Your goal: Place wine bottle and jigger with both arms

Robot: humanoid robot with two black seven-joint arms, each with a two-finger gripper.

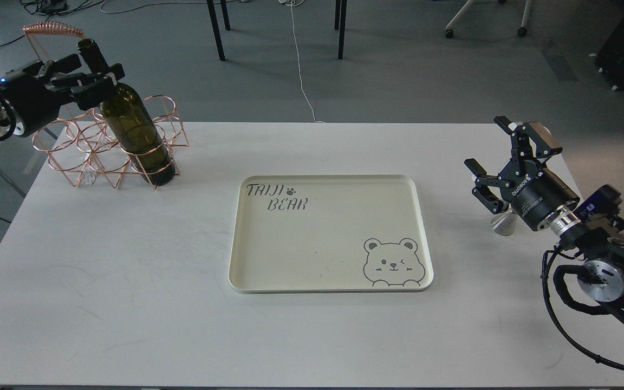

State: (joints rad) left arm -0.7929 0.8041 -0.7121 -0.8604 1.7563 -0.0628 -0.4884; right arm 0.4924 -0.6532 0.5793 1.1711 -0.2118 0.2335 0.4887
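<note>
A white table (128,303) fills most of the head view, with grey floor and chair legs beyond its far edge. In the middle of the table lies a cream rectangular tray (333,271) with rounded corners, printed with the words "TAIJI BEAR" at its upper left and a winking bear at its lower right; nothing rests on it. At the far left corner of the table stands a copper wire bottle rack (82,157) made of linked rings with a coiled handle on top. The wine bottle (133,127), dark olive-green glass, sits tilted in the rack's front right ring, its neck leaning up and to the left. The left gripper (99,76) reaches in from the left edge, and its black fingers are closed around the bottle's neck just below the mouth. On the right side of the table, well apart from the tray, the right gripper (499,162) hangs with its jaws spread wide, holding nothing. Just below and beside it the jigger (504,223), small and shiny steel, stands on the table, partly hidden behind the gripper's body, apart from the fingers.
</note>
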